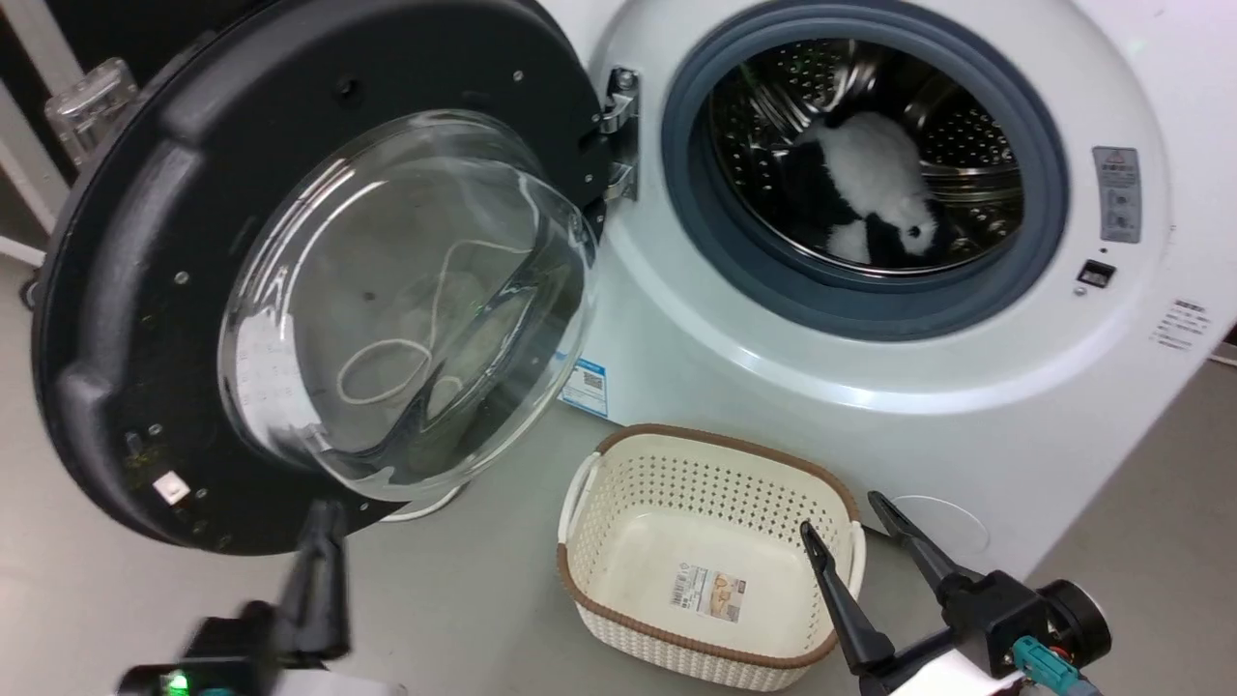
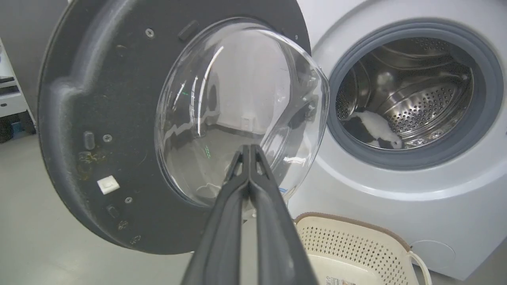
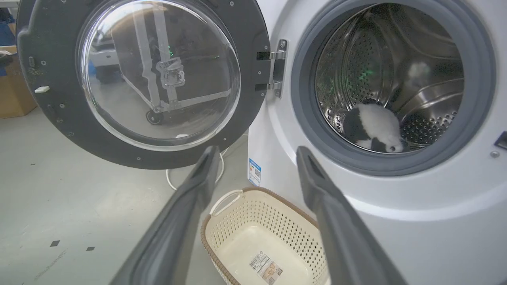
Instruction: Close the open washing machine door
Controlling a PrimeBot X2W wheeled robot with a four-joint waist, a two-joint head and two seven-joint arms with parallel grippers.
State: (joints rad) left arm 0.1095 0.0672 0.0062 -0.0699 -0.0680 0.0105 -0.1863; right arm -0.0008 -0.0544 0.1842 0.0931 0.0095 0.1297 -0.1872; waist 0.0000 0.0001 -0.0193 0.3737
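The washing machine door (image 1: 126,290) (image 2: 107,118) (image 3: 253,35) stands wide open on its hinge at the left of the white washing machine (image 1: 966,406) (image 2: 396,206) (image 3: 416,237), its clear bowl window bulging toward me. The steel drum holds a black-and-white plush toy (image 1: 875,184) (image 2: 374,128) (image 3: 374,126). My left gripper (image 1: 324,517) (image 2: 249,148) is shut with nothing in it, its tips just below and in front of the door's lower edge. My right gripper (image 1: 846,512) (image 3: 257,152) hangs open over the basket, apart from the door.
A cream perforated basket (image 1: 715,474) (image 2: 356,245) (image 3: 273,221) with a brown rim stands on the grey floor right before the machine. A white cable (image 3: 172,180) lies on the floor under the door. A cardboard box (image 3: 14,83) sits far left.
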